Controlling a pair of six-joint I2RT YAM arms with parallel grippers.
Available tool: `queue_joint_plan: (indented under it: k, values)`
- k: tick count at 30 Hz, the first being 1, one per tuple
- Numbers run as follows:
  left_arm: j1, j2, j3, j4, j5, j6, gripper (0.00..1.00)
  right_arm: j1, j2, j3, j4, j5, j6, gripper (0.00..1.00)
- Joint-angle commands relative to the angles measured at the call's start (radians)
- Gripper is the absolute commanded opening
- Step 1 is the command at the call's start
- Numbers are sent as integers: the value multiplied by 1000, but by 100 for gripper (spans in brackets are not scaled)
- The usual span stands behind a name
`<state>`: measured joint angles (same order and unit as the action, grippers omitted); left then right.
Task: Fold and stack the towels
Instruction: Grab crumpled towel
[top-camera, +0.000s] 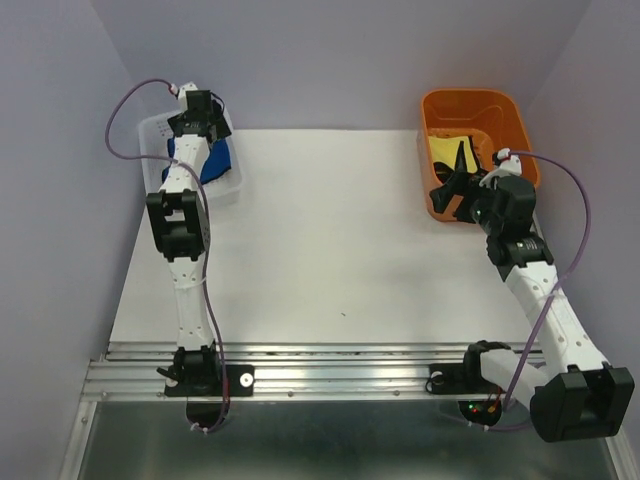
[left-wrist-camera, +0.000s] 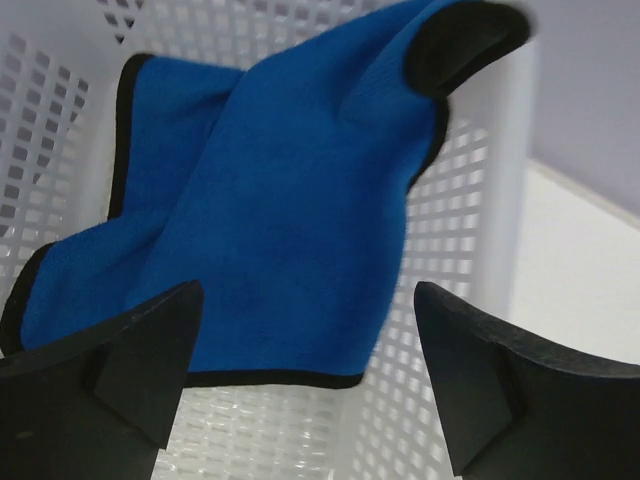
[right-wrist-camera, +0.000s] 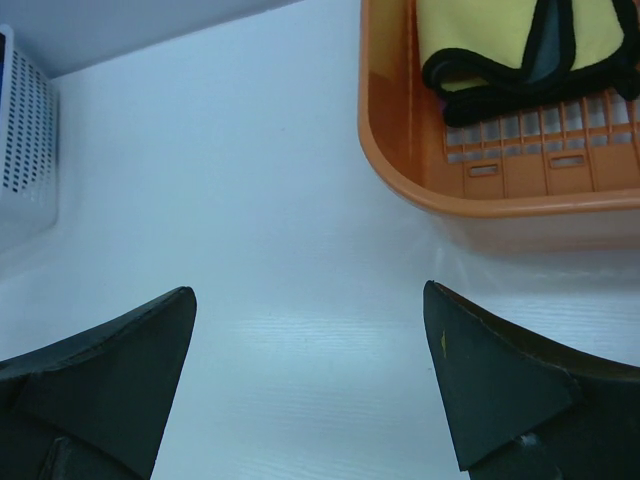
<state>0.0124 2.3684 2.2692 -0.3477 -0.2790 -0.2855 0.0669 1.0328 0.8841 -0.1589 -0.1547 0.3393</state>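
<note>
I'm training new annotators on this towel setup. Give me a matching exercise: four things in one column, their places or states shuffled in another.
1 blue towel
2 yellow towel
3 left gripper
4 right gripper

A in the orange bin
B open, over the white basket
C in the white basket
D open, by the orange bin

Pairs: 1-C, 2-A, 3-B, 4-D

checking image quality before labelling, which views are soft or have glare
Top external: even light, sharp, no glare. Left wrist: blue towel sharp, its own near fingertips soft. Right wrist: bluish cast, mild sheen on the table, yellow towel slightly blurred.
</note>
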Motion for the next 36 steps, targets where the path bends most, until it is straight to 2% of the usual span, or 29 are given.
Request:
queue_joint_plan:
  k: [1, 7, 15, 17, 20, 23, 25, 31, 36]
  values:
    - [80, -17, 8, -7, 40, 63, 99, 4, -48, -25, -37, 116, 12, 100]
    - [100, 107, 71, -20, 80, 114, 99, 4, -79, -54, -36, 144, 17, 100]
    - [101, 169, 84, 16, 103, 109, 99, 4, -74, -59, -56, 150, 9, 100]
    - [100, 176, 82, 24, 103, 108, 90, 2, -82, -65, -53, 149, 9, 100]
    - [97, 183, 84, 32, 100, 109, 70, 4, -91, -68, -51, 149, 10, 100]
    - [95, 183, 79, 33, 100, 126, 35, 4, -103, -74, -47, 175, 10, 100]
    - [92, 181, 81, 30, 98, 131, 0, 4, -105, -76, -45, 184, 10, 100]
    - [92, 91, 79, 61, 100, 114, 0, 2, -102, -73, -41, 170, 10, 100]
    - [92, -69, 56, 119, 107, 91, 0, 4, -99, -70, -40, 161, 9, 100]
